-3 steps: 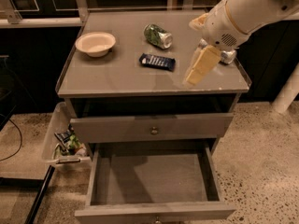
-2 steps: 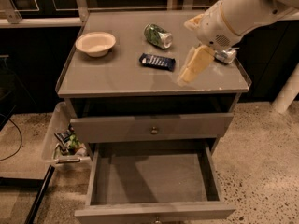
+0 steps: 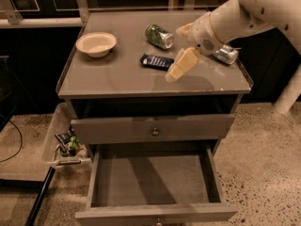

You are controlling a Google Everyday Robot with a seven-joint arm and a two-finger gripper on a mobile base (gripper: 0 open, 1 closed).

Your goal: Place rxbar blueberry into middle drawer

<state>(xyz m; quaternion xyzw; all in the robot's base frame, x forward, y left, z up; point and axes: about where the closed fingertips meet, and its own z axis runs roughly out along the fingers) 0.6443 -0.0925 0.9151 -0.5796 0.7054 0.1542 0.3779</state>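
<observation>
While the cream two-finger end effector (image 3: 181, 48) hovers, spread apart, over the flat grey surface (image 3: 117, 79), speckled stone flooring (image 3: 263, 145) lies below.

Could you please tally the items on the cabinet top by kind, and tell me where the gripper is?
Cans: 2 (green can, silver can)
Bowls: 1 (bowl)
Snack bars: 1 (rxbar blueberry)
Total: 4
The gripper is over the cabinet top, just right of the rxbar blueberry.
</observation>
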